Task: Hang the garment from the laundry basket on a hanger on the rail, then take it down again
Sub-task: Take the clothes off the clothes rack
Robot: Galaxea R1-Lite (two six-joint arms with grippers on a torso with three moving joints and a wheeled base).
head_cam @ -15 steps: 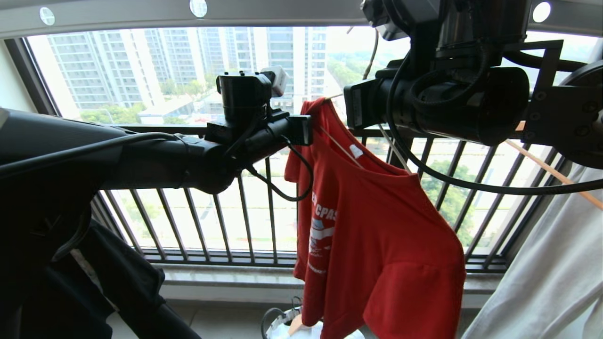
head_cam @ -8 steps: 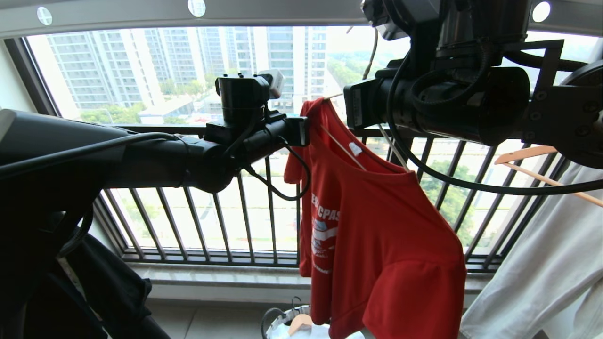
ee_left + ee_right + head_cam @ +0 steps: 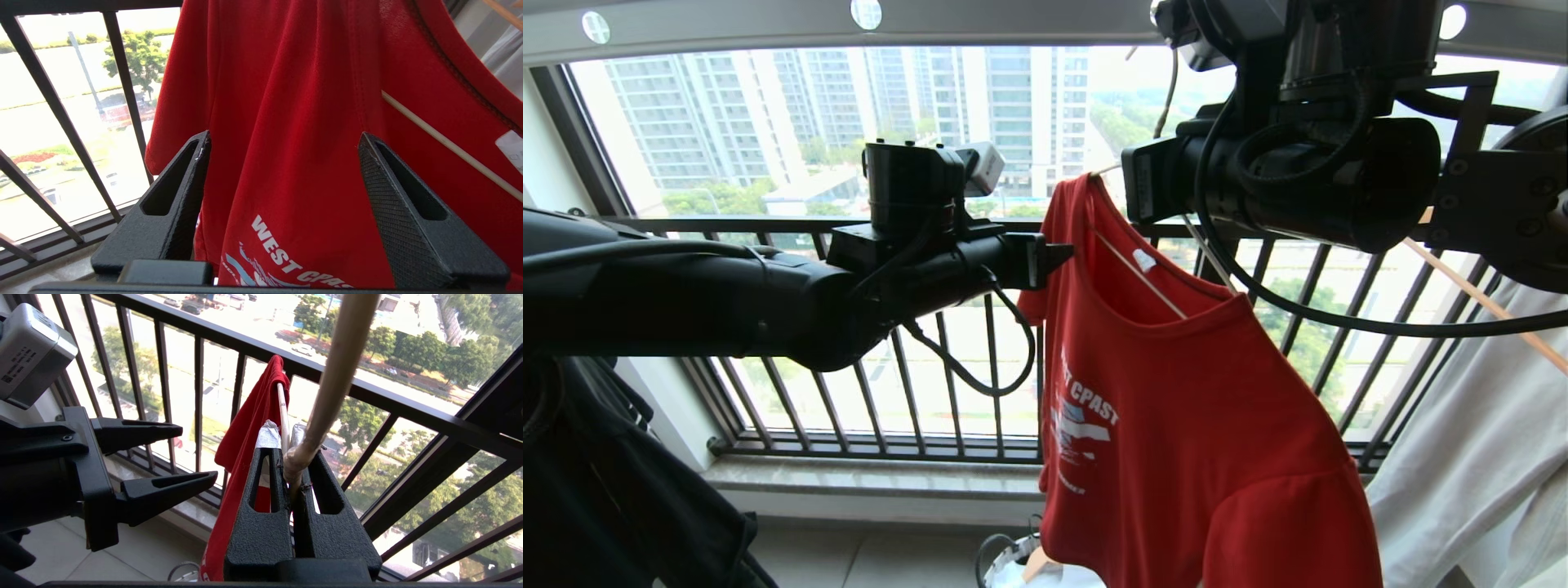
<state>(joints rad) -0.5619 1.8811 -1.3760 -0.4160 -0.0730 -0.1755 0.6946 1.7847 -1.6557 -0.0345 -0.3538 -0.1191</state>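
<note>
Garment was red, with white lettering and a blue-white graphic on the chest, plus a small white label inside the collar. Hanger showed as a thin white bar through the neck. Rail was grey with a row of pale round holes. Window railing was dark, in vertical bars. Left gripper was black with cross-hatched pads; right gripper was black and grainy. Black T-shirt hung far left, a pale grey garment right. Laundry basket had a white rim and a dark handle.
</note>
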